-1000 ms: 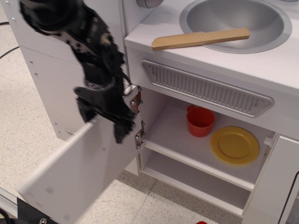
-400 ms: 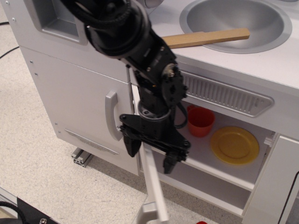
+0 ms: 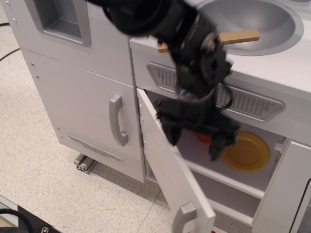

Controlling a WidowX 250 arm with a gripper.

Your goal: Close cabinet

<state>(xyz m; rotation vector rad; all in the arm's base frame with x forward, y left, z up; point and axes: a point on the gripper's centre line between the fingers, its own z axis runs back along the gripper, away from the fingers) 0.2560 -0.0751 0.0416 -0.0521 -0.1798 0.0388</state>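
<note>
The cabinet point(image 3: 221, 170) is a white compartment with one inner shelf under the counter. Its flat white door point(image 3: 165, 160) is hinged at the left and stands about half open, its free edge towards me, with the grey bar handle point(image 3: 181, 217) low on its outer face. My black gripper point(image 3: 193, 141) hangs in front of the compartment with its fingers spread wide at the door's top edge. One finger point(image 3: 170, 135) is on the inner side, the other point(image 3: 216, 147) over the shelf. It holds nothing.
A yellow plate point(image 3: 249, 153) and a mostly hidden red cup point(image 3: 203, 138) sit on the shelf. A wooden spatula point(image 3: 239, 35) lies across the grey sink bowl point(image 3: 265, 22). Another white door with a grey handle point(image 3: 118, 120) is to the left.
The door has swung from wide open at the left to about half shut. My gripper moved right with it, from the hinge side to in front of the shelf.
</note>
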